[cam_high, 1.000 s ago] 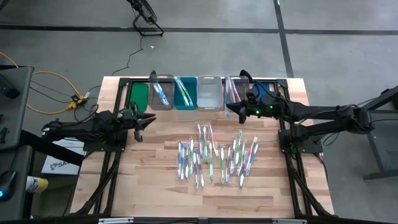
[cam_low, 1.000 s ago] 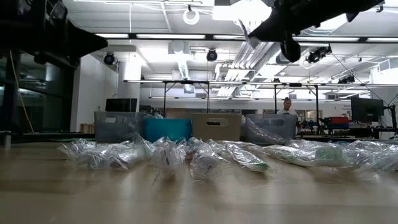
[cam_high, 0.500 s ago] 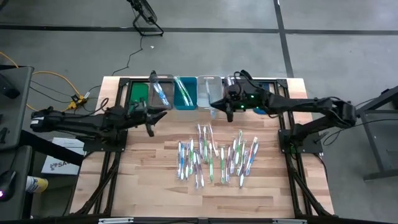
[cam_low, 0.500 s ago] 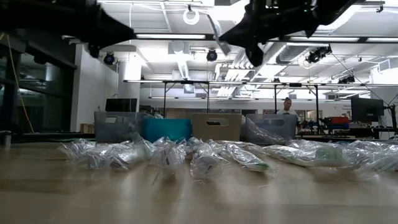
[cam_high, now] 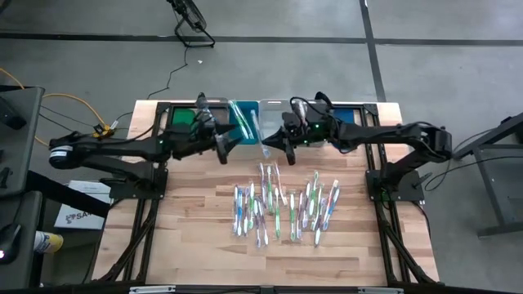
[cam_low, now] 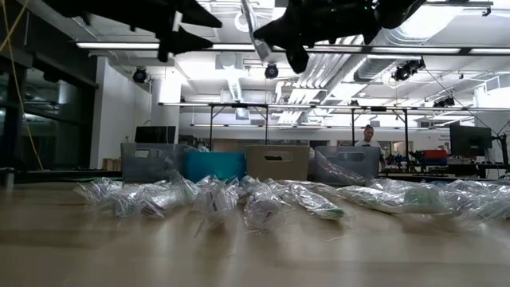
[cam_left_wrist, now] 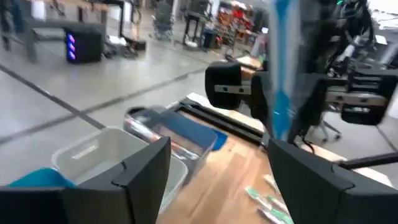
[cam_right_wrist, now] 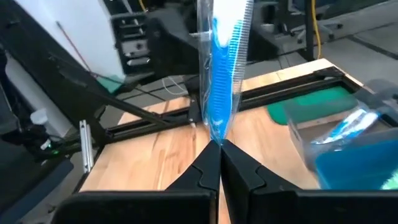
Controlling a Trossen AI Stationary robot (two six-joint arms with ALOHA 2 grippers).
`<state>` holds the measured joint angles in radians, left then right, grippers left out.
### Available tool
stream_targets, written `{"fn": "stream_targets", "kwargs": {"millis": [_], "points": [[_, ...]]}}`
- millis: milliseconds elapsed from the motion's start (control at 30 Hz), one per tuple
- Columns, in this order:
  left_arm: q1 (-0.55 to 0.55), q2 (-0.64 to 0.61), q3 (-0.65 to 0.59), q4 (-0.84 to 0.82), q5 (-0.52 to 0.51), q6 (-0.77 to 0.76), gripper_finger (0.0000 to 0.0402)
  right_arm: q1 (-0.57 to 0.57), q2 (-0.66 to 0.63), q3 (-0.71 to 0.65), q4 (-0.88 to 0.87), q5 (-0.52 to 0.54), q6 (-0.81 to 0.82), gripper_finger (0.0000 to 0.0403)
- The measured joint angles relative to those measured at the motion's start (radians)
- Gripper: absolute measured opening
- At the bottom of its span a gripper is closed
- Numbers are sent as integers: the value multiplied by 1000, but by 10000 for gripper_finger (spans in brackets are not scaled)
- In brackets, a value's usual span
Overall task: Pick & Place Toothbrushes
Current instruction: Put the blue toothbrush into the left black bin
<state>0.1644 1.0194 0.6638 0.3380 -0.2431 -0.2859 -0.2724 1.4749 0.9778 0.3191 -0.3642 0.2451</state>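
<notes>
The right gripper (cam_right_wrist: 219,146) is pinching the end of a blue toothbrush in a clear wrapper (cam_right_wrist: 219,74), which is sticking straight out past its closed fingertips above the row of bins (cam_high: 243,122). The left gripper (cam_left_wrist: 217,168) is facing it with fingers spread wide and empty, the wrapped toothbrush just ahead of them. The remaining wrapped toothbrushes (cam_high: 282,204) are lying on the wooden table (cam_high: 196,237), below both grippers.

From above, both arms cover parts of the row of bins (cam_high: 245,122) along the worktop's far edge, so some of their contents stay hidden. The wrapped blue toothbrush (cam_right_wrist: 219,81) runs past the right wrist view's edge. The loose toothbrushes (cam_low: 263,199) blur into crinkled wrapping at worktop level.
</notes>
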Motion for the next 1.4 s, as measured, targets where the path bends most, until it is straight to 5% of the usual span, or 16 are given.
{"fn": "stream_targets", "kwargs": {"millis": [267,700,933,1200,1400], "points": [[72,126,116,11,249,-30,266,17,25,7,4,121,-38,3],[72,210,189,10,260,-10,261,60,77,7,6,138,-63,3],[72,201,189,1,289,-26,181,54,72,7,1,163,-32,3],[72,200,190,-4,271,-26,25,42,68,7,-1,154,-1,3],[72,200,190,-26,249,13,23,41,55,7,-41,154,64,3]]}}
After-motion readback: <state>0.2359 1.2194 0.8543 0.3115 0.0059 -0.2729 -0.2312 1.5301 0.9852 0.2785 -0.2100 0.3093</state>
